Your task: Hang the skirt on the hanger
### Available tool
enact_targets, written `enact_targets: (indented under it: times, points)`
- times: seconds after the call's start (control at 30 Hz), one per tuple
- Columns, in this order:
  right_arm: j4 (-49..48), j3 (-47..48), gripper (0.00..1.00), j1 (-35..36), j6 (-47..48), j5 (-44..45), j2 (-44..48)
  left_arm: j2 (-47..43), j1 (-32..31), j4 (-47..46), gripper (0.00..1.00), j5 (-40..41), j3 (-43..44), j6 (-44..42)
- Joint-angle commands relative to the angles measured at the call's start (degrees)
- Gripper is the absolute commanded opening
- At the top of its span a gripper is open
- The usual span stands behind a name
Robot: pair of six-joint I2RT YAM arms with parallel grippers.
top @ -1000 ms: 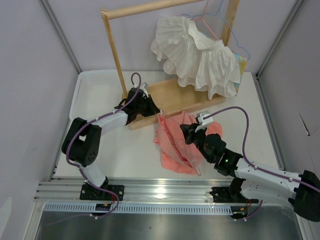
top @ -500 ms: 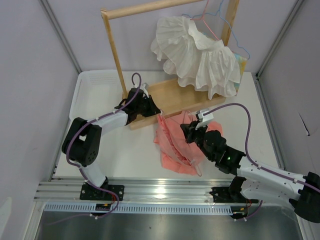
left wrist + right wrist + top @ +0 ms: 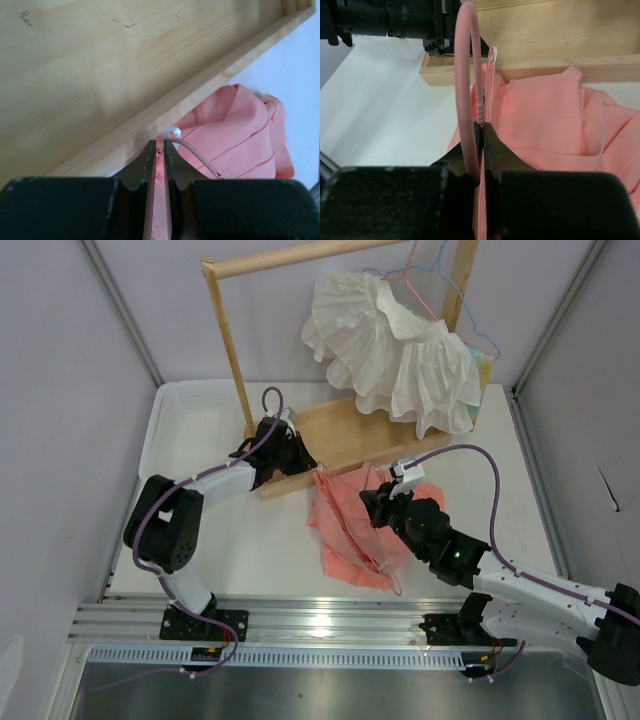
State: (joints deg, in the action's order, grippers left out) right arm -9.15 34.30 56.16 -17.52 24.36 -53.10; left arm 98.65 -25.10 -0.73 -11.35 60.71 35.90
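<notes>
White table (image 3: 250,540) with wooden rack (image 3: 340,435) and skirt (image 3: 345,530)

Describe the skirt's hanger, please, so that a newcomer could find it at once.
Before the base of the wooden rack lies the salmon skirt. The hanger is the thin pale-pink wire one at that skirt, its hook pinched in the right hand. The other hangers hang high with the white ruffled garment.

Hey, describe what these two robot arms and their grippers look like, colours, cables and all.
The left arm and the right arm have white tubular links joined by chunky black joints. A thin purple cable loops along each. The left gripper and right gripper are black, each with two flat tapering fingers.
</notes>
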Motion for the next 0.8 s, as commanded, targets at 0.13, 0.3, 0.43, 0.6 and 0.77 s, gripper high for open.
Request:
enact_targets:
  times: [0.13,0.3,0.43,0.6,0.77]
  points:
    - [-0.2,2.4,0.0,-0.2,-1.1,-1.1,-0.2,-2.2,0.4,3.1,0.17,6.2,1.5,-2.6]
    - [0.5,3.0,0.0,-0.3,-1.0,-0.8,-0.9,-1.3,0.4,2.8,0.17,5.1,2.2,-3.1]
    - [1.5,3.3,0.0,-0.3,-1.5,0.2,-0.9,-0.8,0.4,2.7,0.16,3.9,2.7,-3.2]
    - [3.3,3.5,0.0,-0.3,-1.7,1.7,-0.3,-0.1,0.4,2.3,0.16,2.8,3.4,-3.7]
    - [4.3,3.9,0.0,-0.3,-2.0,1.8,-0.2,-0.2,0.3,2.1,0.21,2.8,3.5,-4.3]
